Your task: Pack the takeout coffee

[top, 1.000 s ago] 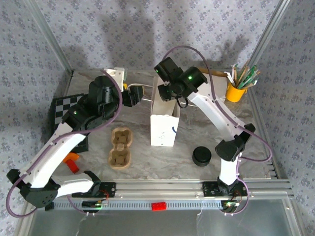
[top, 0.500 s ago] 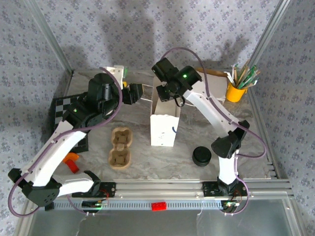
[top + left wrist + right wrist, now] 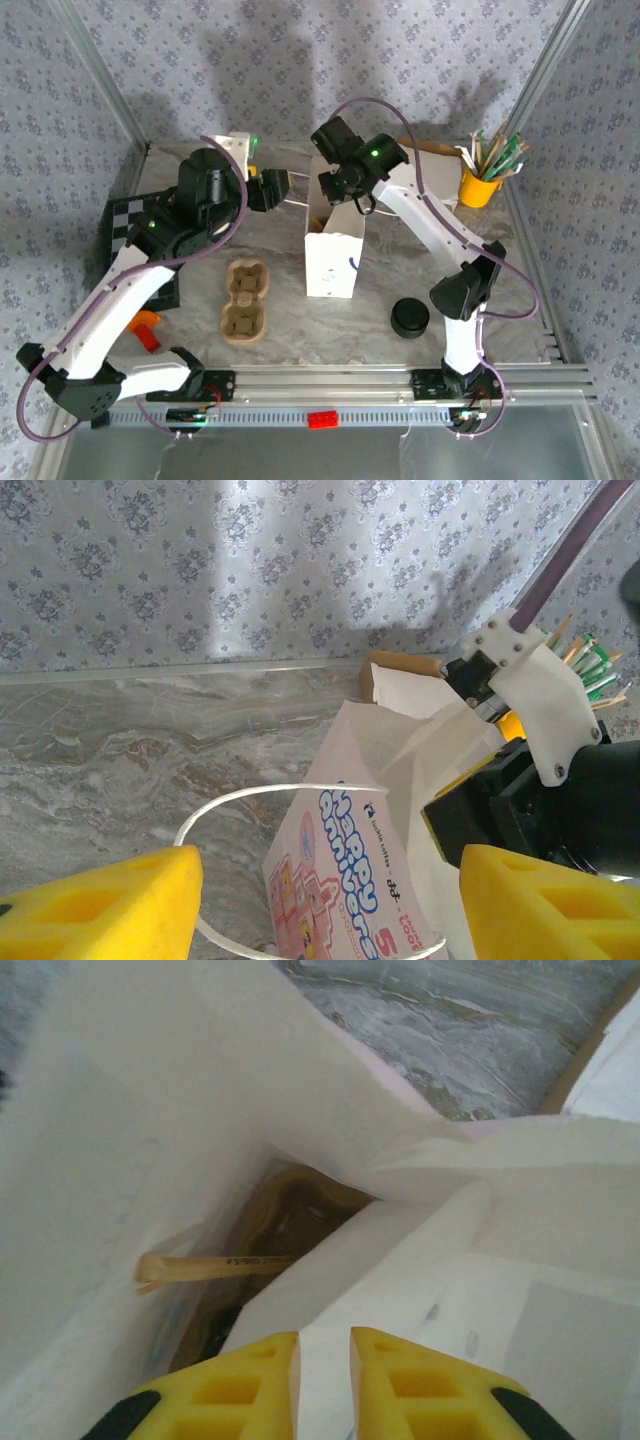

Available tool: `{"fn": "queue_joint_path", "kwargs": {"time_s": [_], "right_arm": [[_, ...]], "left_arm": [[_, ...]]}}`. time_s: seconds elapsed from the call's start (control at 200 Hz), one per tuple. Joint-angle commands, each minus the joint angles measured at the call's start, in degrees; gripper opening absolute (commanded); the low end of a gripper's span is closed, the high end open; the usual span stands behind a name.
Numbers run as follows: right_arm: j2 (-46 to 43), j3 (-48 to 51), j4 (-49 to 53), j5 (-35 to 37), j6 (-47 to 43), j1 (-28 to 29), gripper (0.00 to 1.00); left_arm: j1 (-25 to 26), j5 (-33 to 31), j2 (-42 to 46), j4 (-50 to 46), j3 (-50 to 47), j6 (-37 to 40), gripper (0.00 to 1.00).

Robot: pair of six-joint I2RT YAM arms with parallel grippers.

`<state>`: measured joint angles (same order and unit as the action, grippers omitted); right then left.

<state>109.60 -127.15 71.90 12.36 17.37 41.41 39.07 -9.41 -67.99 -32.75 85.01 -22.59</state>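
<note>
1. The right gripper [image 3: 323, 1345] is slightly open at the mouth of the white paper bag [image 3: 332, 262], with nothing between its yellow pads. The bag stands upright mid-table.
2. The left gripper [image 3: 328, 880] is released, its fingers wide apart. The bag's handle loop [image 3: 240, 794] lies between them and the bag's left wall is just ahead.
3. The black lid [image 3: 409, 318] lies on the table [image 3: 300, 345], near and to the right of the bag and well apart from it. A brown glossy shape [image 3: 290, 1210] deep inside the bag, beside a wooden stick [image 3: 200, 1265], may be the paper cup; I cannot tell.
4. The step in hand, as I judge it, is spreading the bag's mouth. The left fingers should close on the left wall or the loop and draw gently left. A hard pull would likely tip or tear so light a bag.
5. The pull should run level rather than upward, so the base sits flat.
6. The two grippers sit close together at the mouth, so there is little slack between them. The cup carrier [image 3: 243, 300] sits just left of the bag's near end and limits a low leftward sweep. Right of the bag the table is open as far as the lid. The yellow pot [image 3: 480, 187] of sticks stands in the far right corner, well apart.
</note>
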Motion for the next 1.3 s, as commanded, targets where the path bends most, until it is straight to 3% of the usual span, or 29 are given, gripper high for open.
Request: {"fn": "queue_joint_path", "kwargs": {"time_s": [0.0,0.18,0.47,0.635,0.895,1.294], "right_arm": [[-5.5,-3.4,-1.6,-1.5,0.3,-0.4,0.32],[-14.6,2.5,-6.1,-0.7,2.7,-5.6,0.37],[-24.1,21.5,-13.5,-3.1,13.1,-25.4,0.53],[-26.1,36.4,-22.0,-4.2,20.1,-33.4,0.63],[-21.8,51.1,-35.1,-6.2,28.9,-38.9,0.72],[-7.4,49.1,-44.7,-5.3,37.4,-39.3,0.77]], "left_arm": [[-0.6,1.5,0.4,1.3,0.8,0.0,0.69],[-1.4,6.7,0.3,0.8,0.4,2.2,0.69],[-1.6,15.0,0.3,0.1,0.2,10.8,0.74],[-1.6,15.7,-0.4,0.2,-0.3,12.4,0.8],[-1.6,10.8,-0.1,-1.0,-1.7,14.0,0.84],[-2.2,2.7,1.0,-1.9,-4.5,13.8,0.86]]}}
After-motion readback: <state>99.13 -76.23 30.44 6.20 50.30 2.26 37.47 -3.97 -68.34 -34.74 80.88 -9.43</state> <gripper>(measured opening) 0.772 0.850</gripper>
